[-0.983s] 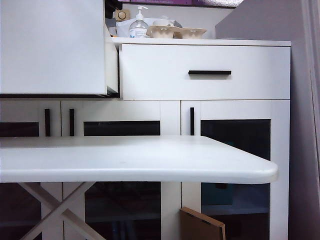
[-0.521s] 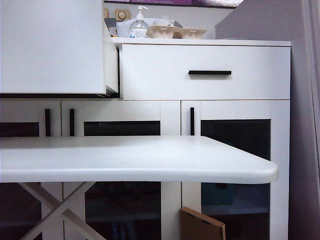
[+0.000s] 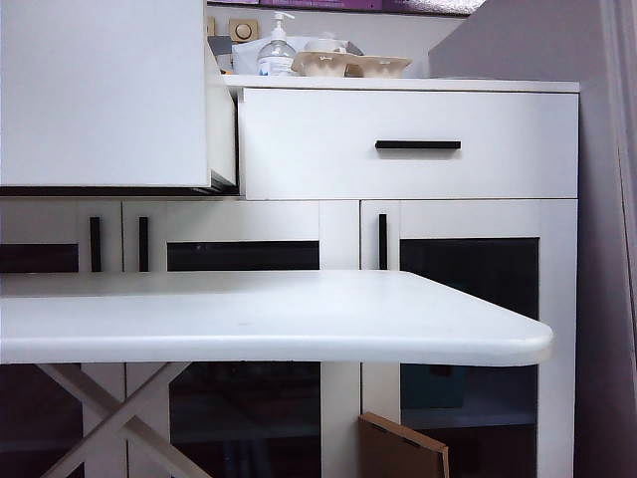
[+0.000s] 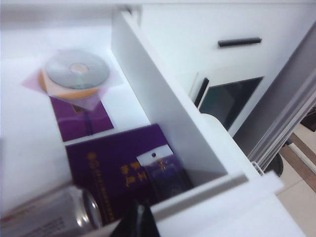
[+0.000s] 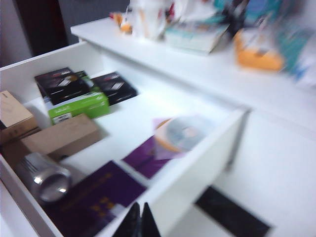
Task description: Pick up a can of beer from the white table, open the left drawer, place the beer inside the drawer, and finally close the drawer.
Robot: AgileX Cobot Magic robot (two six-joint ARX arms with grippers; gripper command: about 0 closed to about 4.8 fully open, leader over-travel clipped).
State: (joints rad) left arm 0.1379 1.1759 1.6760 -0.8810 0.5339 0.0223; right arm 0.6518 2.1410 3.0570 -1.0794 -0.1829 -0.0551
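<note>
The left drawer (image 3: 100, 95) stands pulled out, its flat front filling the upper left of the exterior view above the white table (image 3: 259, 319). The can of beer (image 4: 49, 217) lies on its side inside the drawer, silver, next to a purple booklet (image 4: 118, 168). The right wrist view shows the can (image 5: 42, 178) in the drawer's near corner. My left gripper (image 4: 139, 221) is shut and empty, above the drawer's front edge. Beside the same edge, my right gripper (image 5: 139, 223) is also shut and empty. Neither gripper shows in the exterior view.
Also in the drawer are a disc in a sleeve (image 4: 76, 71), a green box (image 5: 79, 108) and a brown carton (image 5: 61, 136). The right drawer (image 3: 408, 144) is closed. A pump bottle (image 3: 276, 50) and beige trays (image 3: 348, 65) stand on the cabinet top. Cardboard (image 3: 403, 448) leans below.
A dark piece of an arm that showed behind the open drawer's top corner a second ago has left the exterior view. The drawer and table have not moved.
</note>
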